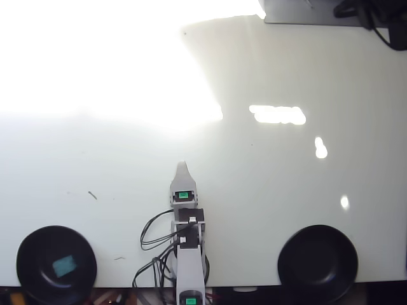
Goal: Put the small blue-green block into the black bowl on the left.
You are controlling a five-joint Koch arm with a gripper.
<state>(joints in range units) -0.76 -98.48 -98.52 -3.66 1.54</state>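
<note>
Glossy black bowl at lower left cradles the small flat teal block with soft edges. Its twin bowl sits lower right on the glaring white surface. The hand shows one pale tip; cannot tell its state.

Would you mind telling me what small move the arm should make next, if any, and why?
Probably none beyond staying parked. The small blue-green block already lies inside the black bowl at the lower left of the overhead view, and the gripper sits mid-table, apart from both bowls, holding nothing visible. Its jaws overlap, so open or shut is unclear.
</note>
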